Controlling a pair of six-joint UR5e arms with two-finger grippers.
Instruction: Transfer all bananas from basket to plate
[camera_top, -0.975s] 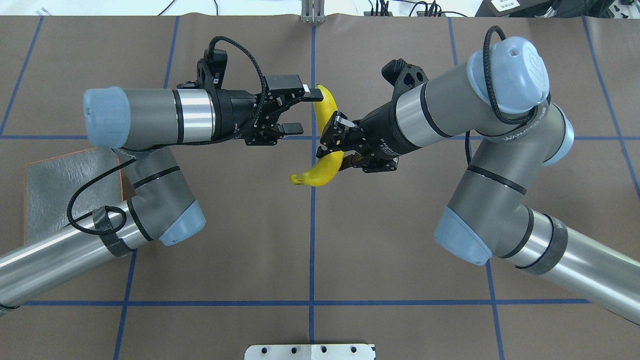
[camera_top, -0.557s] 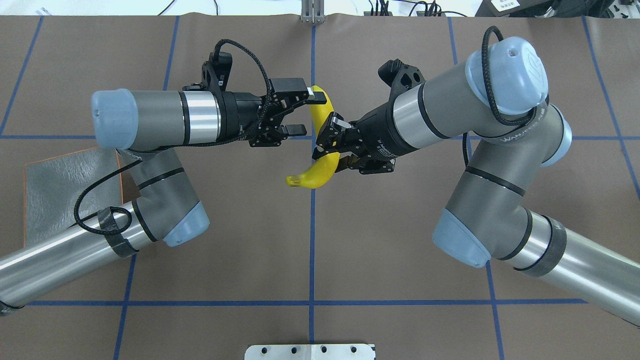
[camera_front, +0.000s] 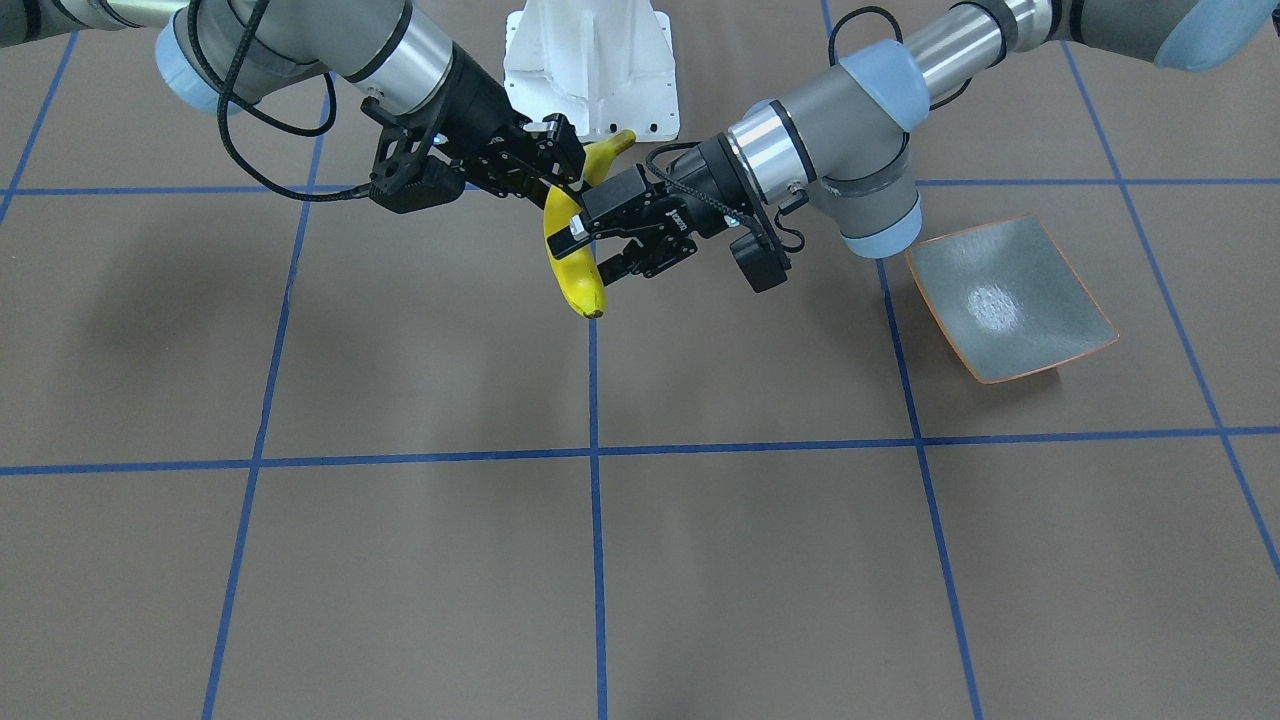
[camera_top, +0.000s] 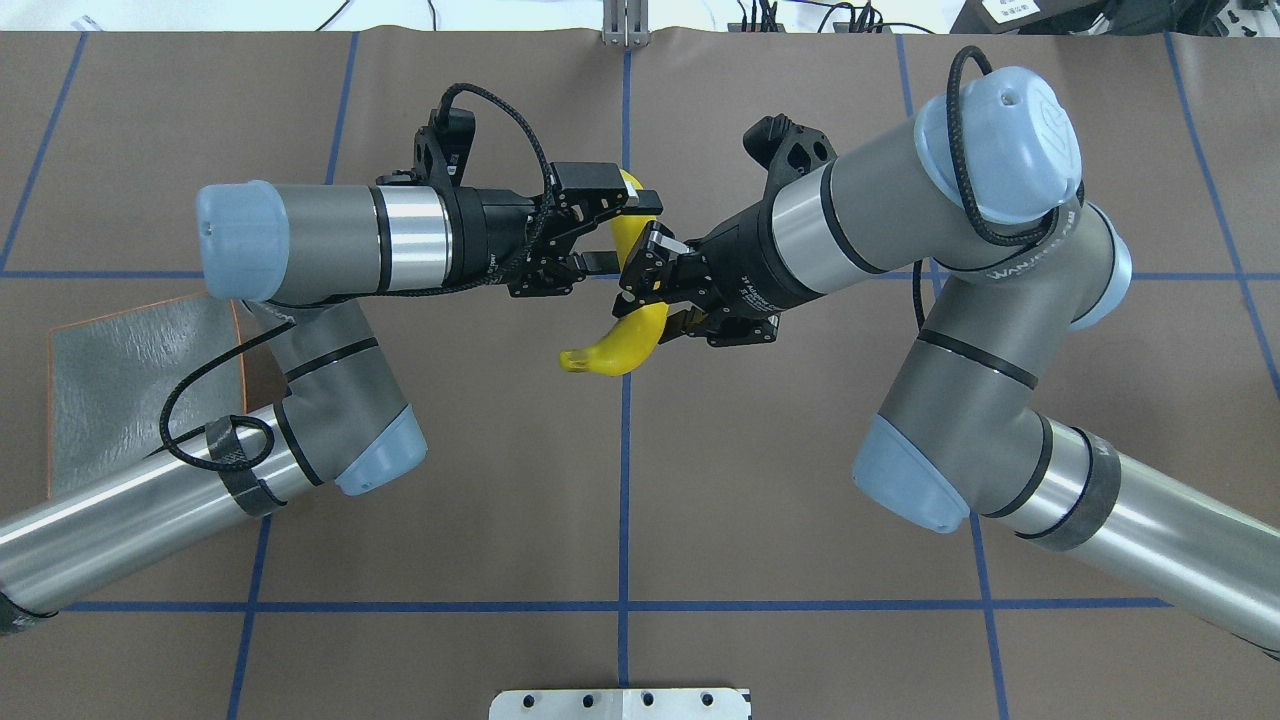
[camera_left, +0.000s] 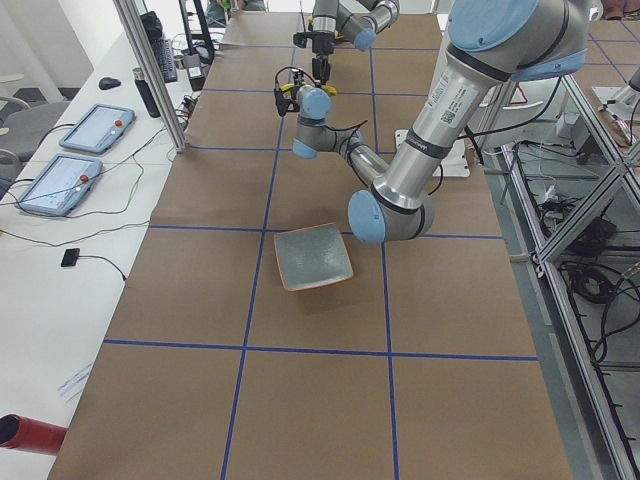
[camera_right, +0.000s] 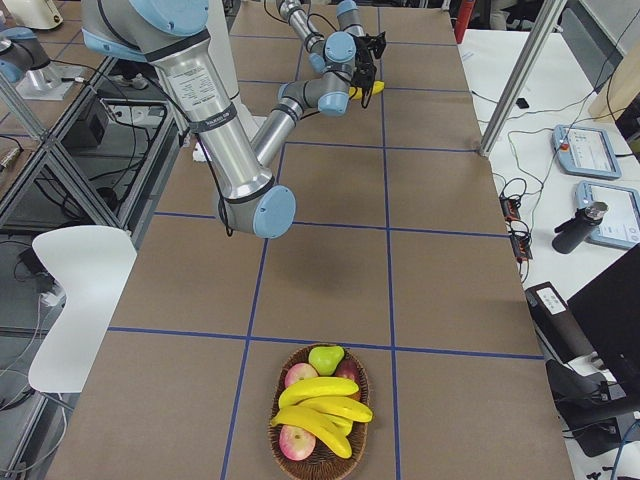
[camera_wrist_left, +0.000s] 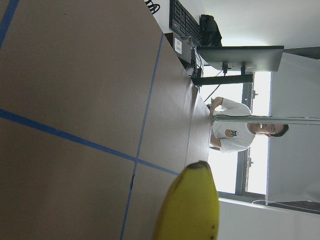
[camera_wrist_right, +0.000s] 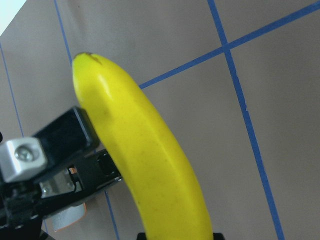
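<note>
Your right hand is clamped on the smooth yellow curved banana over the brown desk. Your left hand has its fingers apart around the banana's far end.

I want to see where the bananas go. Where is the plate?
In the front-facing view the plate lies at the right, on the robot's left side, close beside the elbow of the left arm.

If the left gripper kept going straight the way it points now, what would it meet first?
The banana held in the right gripper. The open jaws of the left gripper appear to flank one end of it, so contact looks almost immediate.
</note>
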